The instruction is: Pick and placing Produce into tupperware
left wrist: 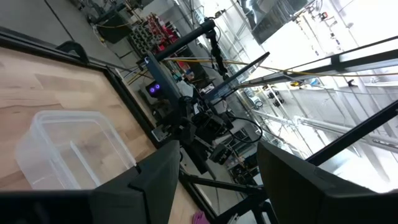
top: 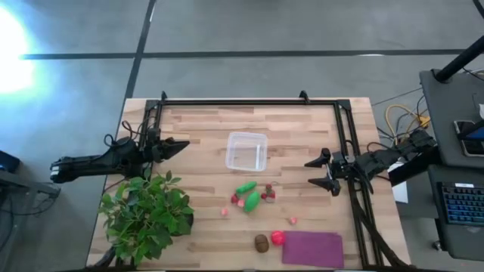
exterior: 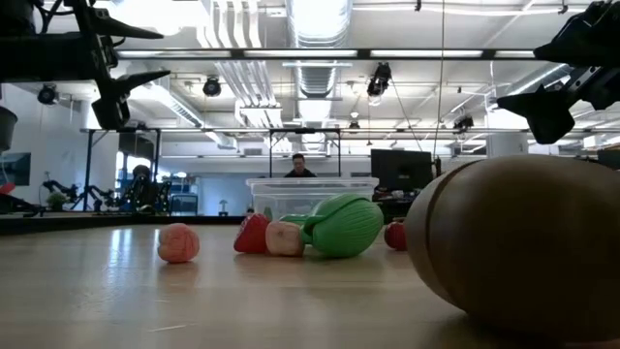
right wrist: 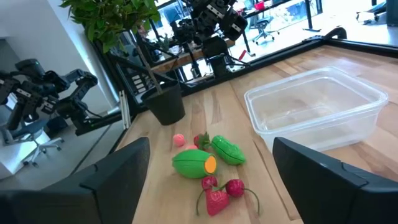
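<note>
The toy produce (top: 250,199), judged light, rigid and slippery, is scattered on the worktop (top: 204,128) just beside the empty tupperware (top: 246,151), best pinched across each piece's middle by the open, empty right gripper (top: 321,172).

The clear tupperware (top: 246,151) sat empty near the middle of the wooden table (top: 204,125). The produce lay toward the near edge: two green oblong pieces (top: 248,194) close together, small red pieces (top: 268,193) just beside them, a pink piece (top: 224,212) apart, and a brown ball (top: 262,242) close to a red piece (top: 277,239) beside the purple mat (top: 312,248). The left gripper (top: 181,146) and right gripper (top: 311,172) hovered with fingers spread, well apart from all items. A leafy plant (top: 145,213) occupied the left corner.
</note>
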`<action>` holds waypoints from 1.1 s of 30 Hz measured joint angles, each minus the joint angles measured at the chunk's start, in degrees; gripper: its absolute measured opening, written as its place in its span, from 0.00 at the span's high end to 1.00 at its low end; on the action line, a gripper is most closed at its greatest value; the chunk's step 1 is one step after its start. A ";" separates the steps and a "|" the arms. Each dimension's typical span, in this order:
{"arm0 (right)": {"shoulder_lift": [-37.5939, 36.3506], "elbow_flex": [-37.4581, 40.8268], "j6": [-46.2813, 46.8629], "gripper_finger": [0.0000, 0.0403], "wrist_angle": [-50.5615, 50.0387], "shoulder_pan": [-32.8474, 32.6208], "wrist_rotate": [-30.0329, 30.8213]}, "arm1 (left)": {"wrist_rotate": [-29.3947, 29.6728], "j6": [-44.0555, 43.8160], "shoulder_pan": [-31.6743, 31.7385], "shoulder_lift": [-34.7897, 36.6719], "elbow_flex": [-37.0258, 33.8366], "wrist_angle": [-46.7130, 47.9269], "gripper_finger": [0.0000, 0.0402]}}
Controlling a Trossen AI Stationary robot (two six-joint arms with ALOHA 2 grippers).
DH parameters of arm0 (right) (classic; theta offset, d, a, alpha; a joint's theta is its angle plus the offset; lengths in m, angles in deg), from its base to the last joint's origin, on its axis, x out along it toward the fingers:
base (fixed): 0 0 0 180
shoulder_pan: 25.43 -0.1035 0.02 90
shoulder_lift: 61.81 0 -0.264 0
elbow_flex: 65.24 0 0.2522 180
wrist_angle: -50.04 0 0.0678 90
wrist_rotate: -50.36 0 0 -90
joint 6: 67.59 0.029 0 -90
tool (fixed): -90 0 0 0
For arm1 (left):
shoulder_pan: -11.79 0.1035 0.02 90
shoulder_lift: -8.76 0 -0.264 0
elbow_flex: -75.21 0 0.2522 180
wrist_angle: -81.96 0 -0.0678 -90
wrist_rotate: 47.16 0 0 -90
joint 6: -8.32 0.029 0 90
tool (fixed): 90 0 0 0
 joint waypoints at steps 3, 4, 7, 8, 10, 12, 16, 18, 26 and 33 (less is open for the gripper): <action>0.01 0.04 1.93 0.18 3.67 0.00 1.91 | 0.00 0.00 0.01 0.00 0.00 0.00 0.50; -0.22 0.04 3.82 0.18 4.82 0.02 1.40 | 0.01 0.00 0.01 0.00 0.00 0.00 0.50; -0.52 0.04 11.52 0.18 7.92 0.00 -2.32 | -0.01 0.00 0.01 0.00 0.00 0.00 0.50; -0.50 0.04 14.87 0.17 8.48 -0.02 -3.42 | -0.01 0.00 0.01 0.00 0.00 0.00 0.50; -0.42 0.04 21.45 0.17 9.52 -0.02 -4.34 | -0.01 0.00 0.01 0.00 0.00 -0.02 0.50; -0.44 0.02 27.61 0.17 9.57 -0.02 -4.30 | -0.01 0.00 0.01 0.00 0.00 0.01 0.50; -0.39 0.02 36.21 0.18 9.65 0.00 -3.43 | -0.01 0.00 0.00 0.00 0.02 0.02 0.50; -0.35 0.04 37.36 0.18 9.92 0.00 -0.81 | 0.01 0.00 0.00 0.00 0.02 0.00 0.50; -0.09 0.02 38.73 0.18 18.65 0.02 15.41 | 0.01 0.00 0.01 0.00 0.03 0.00 0.50; 6.09 -7.74 32.85 0.18 14.74 -0.15 7.49 | -0.01 0.00 -0.01 0.00 0.04 0.00 0.50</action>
